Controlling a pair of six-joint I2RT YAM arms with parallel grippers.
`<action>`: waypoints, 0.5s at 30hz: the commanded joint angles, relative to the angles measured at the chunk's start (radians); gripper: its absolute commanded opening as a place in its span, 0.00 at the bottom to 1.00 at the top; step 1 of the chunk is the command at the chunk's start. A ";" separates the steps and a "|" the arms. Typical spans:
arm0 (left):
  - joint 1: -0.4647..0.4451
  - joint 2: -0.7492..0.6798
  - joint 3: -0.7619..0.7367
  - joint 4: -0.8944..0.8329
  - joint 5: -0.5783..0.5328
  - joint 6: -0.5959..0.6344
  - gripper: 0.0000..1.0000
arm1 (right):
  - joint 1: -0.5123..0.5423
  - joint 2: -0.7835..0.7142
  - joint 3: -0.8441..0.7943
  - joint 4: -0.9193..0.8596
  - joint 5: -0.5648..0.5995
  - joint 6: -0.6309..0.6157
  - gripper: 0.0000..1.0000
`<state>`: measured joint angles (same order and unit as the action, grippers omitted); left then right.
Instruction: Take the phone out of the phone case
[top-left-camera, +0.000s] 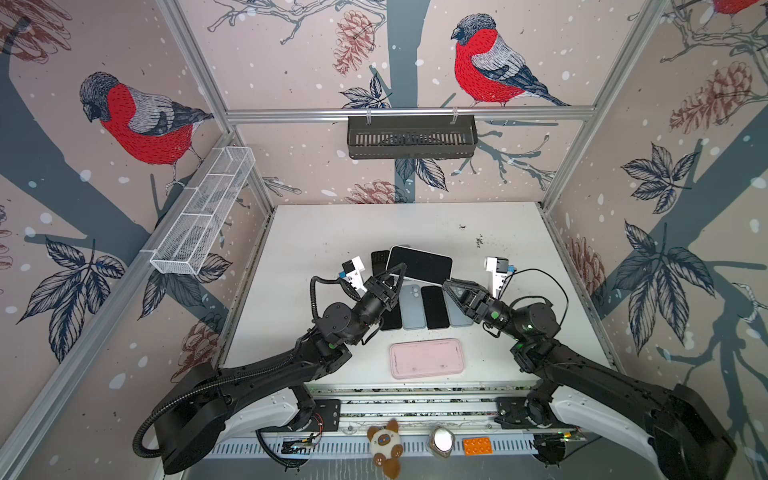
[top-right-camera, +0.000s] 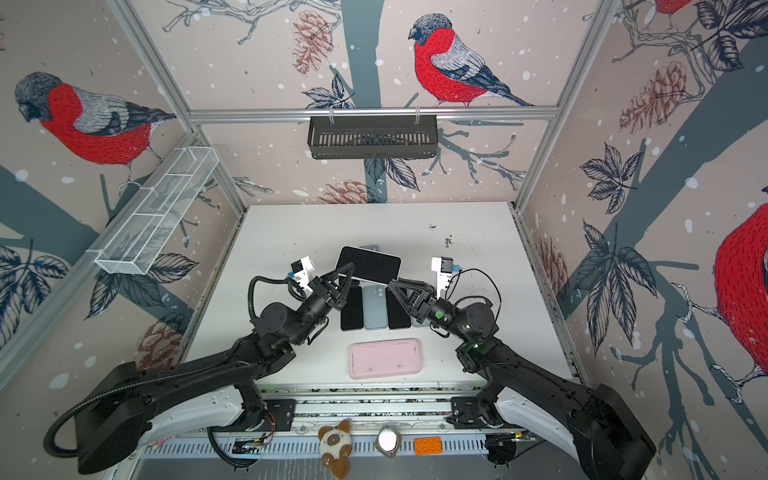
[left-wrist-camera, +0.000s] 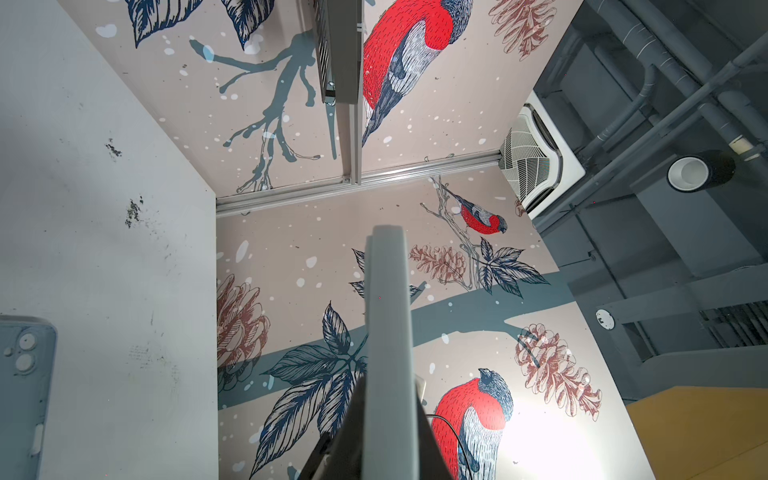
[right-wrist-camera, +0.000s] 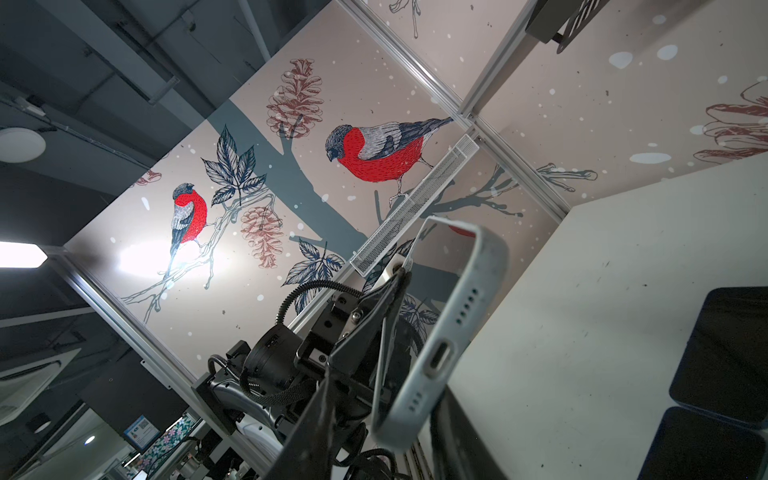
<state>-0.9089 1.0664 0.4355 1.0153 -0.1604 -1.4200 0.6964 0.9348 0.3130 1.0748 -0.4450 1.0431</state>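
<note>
While the left claw (top-left-camera: 400, 268) is pinched tight on one end of the phone case (right-wrist-camera: 451, 332), holding it up off the worktop (top-left-camera: 332, 232) with the phone (top-left-camera: 419, 264) seated in it screen-up, the right claw (top-left-camera: 446, 284) sits right at the opposite end. Its jaws straddle that end, but honestly I can't tell if they're actually gripping it or only brushing it.

The right wrist view gives the case's pale end wall close up, with the charging port (right-wrist-camera: 436, 359) and speaker holes, which the top views don't show. The left wrist view only gets the case edge-on, plus a blue-grey case (left-wrist-camera: 25, 374) with two camera lenses lying flat off to the side of the left claw. Both top views show a pink case (top-left-camera: 427, 358) lying behind both claws, toward the arm bases. Any print in view is too small to read.
</note>
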 joint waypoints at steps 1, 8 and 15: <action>-0.004 -0.006 -0.002 0.120 -0.010 0.004 0.00 | 0.000 0.005 0.008 0.046 -0.017 0.000 0.31; -0.014 -0.004 0.003 0.107 -0.004 0.006 0.00 | -0.007 0.012 -0.024 0.055 -0.035 -0.010 0.13; -0.022 -0.052 0.055 -0.087 0.003 -0.007 0.00 | -0.013 -0.009 -0.011 -0.077 -0.131 -0.249 0.00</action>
<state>-0.9257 1.0298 0.4591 0.9360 -0.1604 -1.3861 0.6838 0.9306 0.2874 1.0870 -0.5060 1.0214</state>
